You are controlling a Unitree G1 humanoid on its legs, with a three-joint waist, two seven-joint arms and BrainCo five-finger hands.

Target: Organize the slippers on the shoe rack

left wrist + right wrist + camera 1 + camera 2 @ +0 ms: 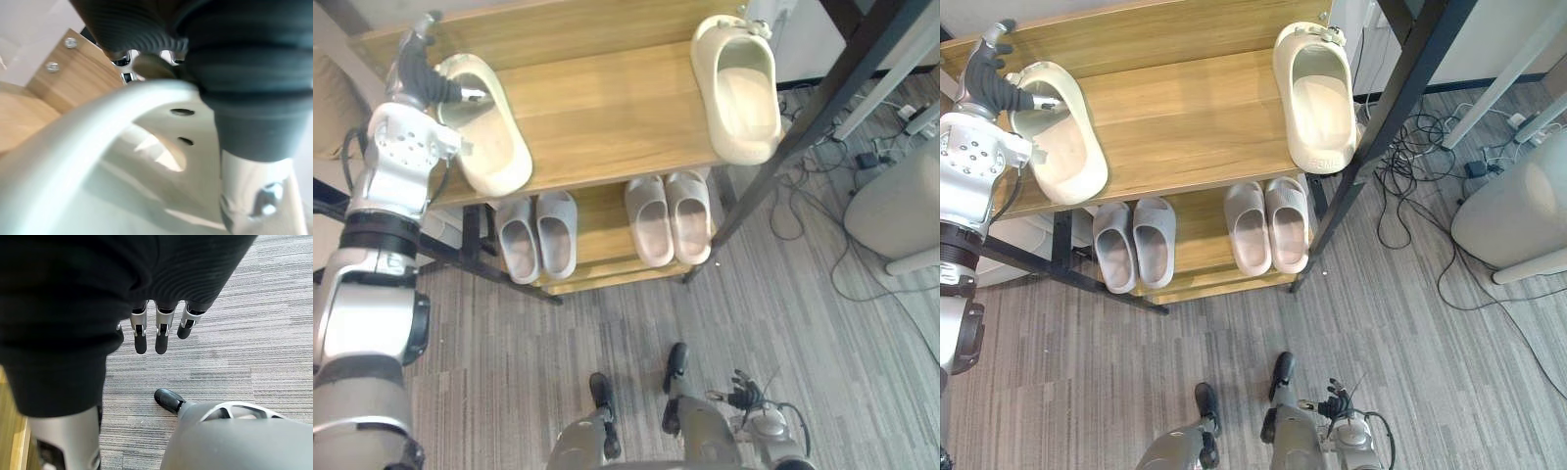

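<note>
While the head camera looked down on the shoe rack (597, 117), the left hand (429, 78) was at about 10 o'clock, laid on the far end of the left cream slipper (494, 147). This slipper lay on the top shelf at its left end, and its near end reached the front edge. The wrist view was too close, so I cannot tell if the hand clasped the slipper or only touched it. The left arm covered the left corner of the rack.

On the lower shelf, at 6 o'clock from the top board, a grey pair (519, 245) stood beside a beige pair (651, 220), each pair side by side.

At 1 o'clock the right cream slipper (744, 98) lay alone on the right end of the top shelf, well apart from the left one. A black post (822, 108) crossed slantwise just beside it. Past the post, cables (1408, 137) lay tangled on the grey carpet (607, 323), near a pale rounded object (901, 206) at 3 o'clock.

At 5 o'clock the right hand (162, 330) hung low over the carpet, fingers straight and relaxed, holding nothing.
</note>
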